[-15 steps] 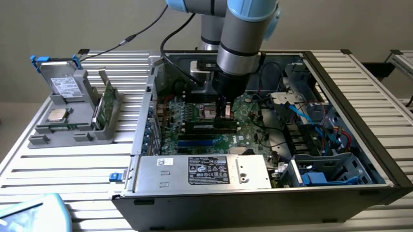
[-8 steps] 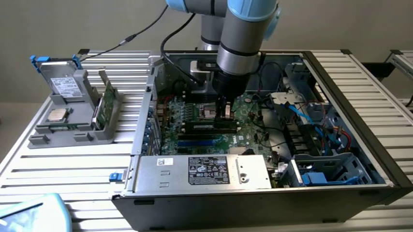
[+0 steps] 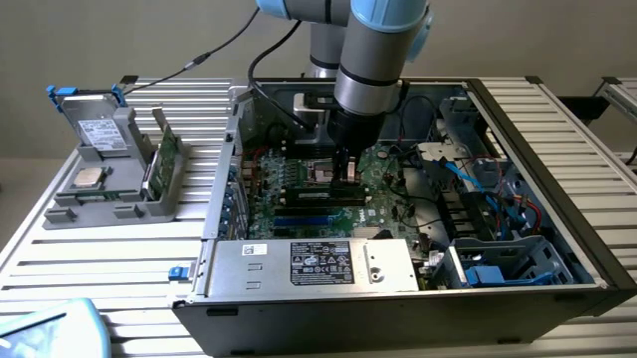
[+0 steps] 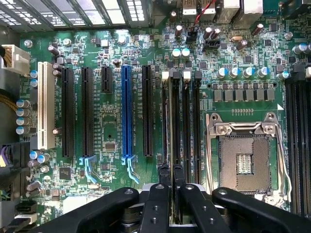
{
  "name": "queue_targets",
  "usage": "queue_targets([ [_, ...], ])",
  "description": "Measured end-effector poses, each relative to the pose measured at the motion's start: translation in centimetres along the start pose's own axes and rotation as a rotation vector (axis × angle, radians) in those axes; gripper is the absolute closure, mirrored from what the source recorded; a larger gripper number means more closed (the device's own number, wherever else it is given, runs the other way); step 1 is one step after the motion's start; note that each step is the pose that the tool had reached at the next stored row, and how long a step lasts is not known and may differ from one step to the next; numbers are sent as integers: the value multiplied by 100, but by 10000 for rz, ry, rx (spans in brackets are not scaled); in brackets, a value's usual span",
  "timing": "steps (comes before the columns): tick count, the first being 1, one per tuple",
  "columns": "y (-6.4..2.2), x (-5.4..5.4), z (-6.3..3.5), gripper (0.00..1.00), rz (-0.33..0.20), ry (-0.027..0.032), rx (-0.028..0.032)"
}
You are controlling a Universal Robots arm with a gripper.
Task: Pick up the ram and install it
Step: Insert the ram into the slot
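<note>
Exterior view: an open computer case (image 3: 398, 321) lies on the slatted counter (image 3: 119, 253), with the arm (image 3: 374, 60) reaching straight down into it. The gripper (image 3: 347, 177) sits just in front of the processor socket (image 3: 321, 165) and partly covers it. Under it, the ram (image 3: 316, 195) lies along the black memory slots beside the socket. A boxy power supply (image 3: 309, 261) closes off the near side. Toward the exterior view's right of the socket, blue cables (image 3: 488, 175) and metal brackets crowd the space. Well off to the exterior view's left of the socket, outside the case, a grey holder (image 3: 110, 186) carries a drive (image 3: 100, 134) and a green card (image 3: 164, 156). The space directly above the socket is open apart from the arm.

Wrist view: the gripper (image 4: 171, 171) has its jaws drawn close, pinching the ram (image 4: 171, 126). The ram is seen edge-on as a thin strip in line with the bank of memory slots next to the socket (image 4: 243, 160). Past those slots, away from the socket, stand black card slots, a blue slot (image 4: 126, 111) and a white slot (image 4: 44, 104). Small round capacitors (image 4: 243, 72) stand near one end of the socket. The black links of the gripper hide one end of the ram — whether it is fully pressed into its slot cannot be told.
</note>
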State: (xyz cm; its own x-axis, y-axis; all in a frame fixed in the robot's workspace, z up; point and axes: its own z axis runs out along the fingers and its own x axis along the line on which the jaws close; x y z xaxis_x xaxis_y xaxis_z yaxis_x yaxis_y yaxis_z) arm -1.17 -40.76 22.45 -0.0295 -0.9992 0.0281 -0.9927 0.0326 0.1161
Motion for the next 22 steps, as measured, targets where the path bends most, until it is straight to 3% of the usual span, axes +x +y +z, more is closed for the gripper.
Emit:
queue_targets([
  [22, -2, -1, 16, 86, -111, 13, 0],
])
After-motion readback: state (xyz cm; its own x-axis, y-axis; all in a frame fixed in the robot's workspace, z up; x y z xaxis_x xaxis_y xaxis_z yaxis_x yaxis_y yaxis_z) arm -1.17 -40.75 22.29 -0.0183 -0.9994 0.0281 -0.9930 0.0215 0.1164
